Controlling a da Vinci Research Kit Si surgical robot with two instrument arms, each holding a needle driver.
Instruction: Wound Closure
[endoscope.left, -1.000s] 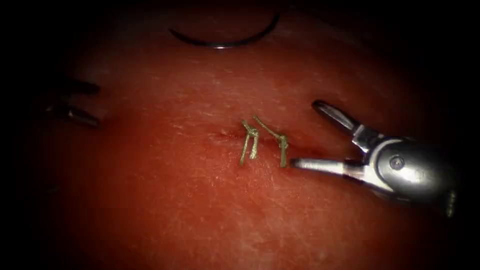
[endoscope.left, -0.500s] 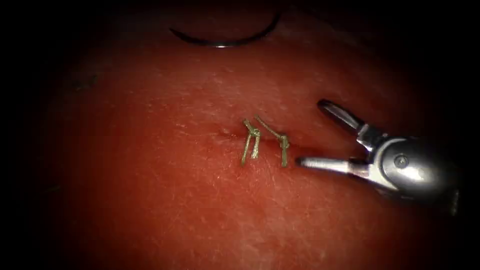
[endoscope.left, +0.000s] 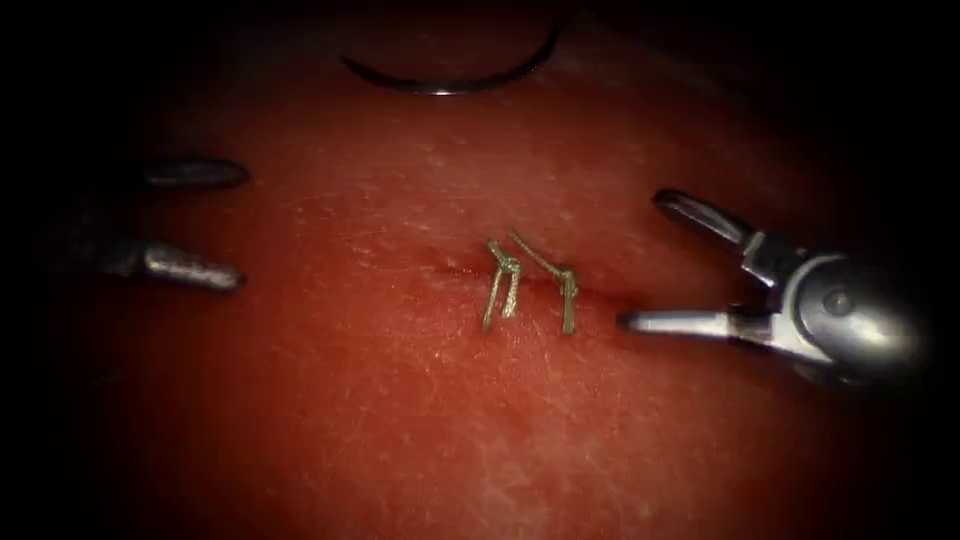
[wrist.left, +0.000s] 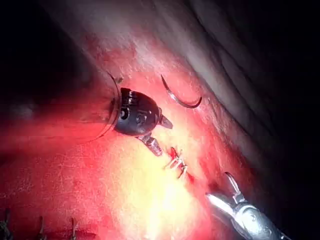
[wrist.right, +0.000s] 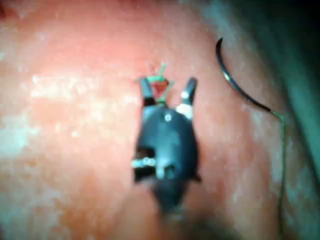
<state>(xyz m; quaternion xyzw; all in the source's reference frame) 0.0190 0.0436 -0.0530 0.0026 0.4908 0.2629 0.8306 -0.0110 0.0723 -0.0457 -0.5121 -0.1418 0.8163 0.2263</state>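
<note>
The curved needle (endoscope.left: 450, 85) lies loose on the tissue (endoscope.left: 380, 400), far beyond the cut (endoscope.left: 455, 268), with neither tool holding it. Two knotted stitches (endoscope.left: 503, 280) with short cut ends cross the cut. My right tool (endoscope.left: 662, 265) stands open just right of the stitches and holds nothing. My left tool (endoscope.left: 238, 228) is open well to the left, also holding nothing. In the left wrist view the left tool (wrist.left: 157, 135) sits between the needle (wrist.left: 180, 97) and the stitches (wrist.left: 177, 165). In the right wrist view the open right tool (wrist.right: 167, 90) faces the stitches (wrist.right: 160, 80).
Thread (wrist.right: 282, 150) trails from the needle's (wrist.right: 240, 85) end along the tissue's edge. The right tool (wrist.left: 225, 192) also appears in the left wrist view. Several older stitches (wrist.left: 40, 227) sit in another part of the tissue.
The right tool has drawn back to the right, away from the stitches, still open. The left tool left the picture, then came in from the left, open. The needle has not moved.
</note>
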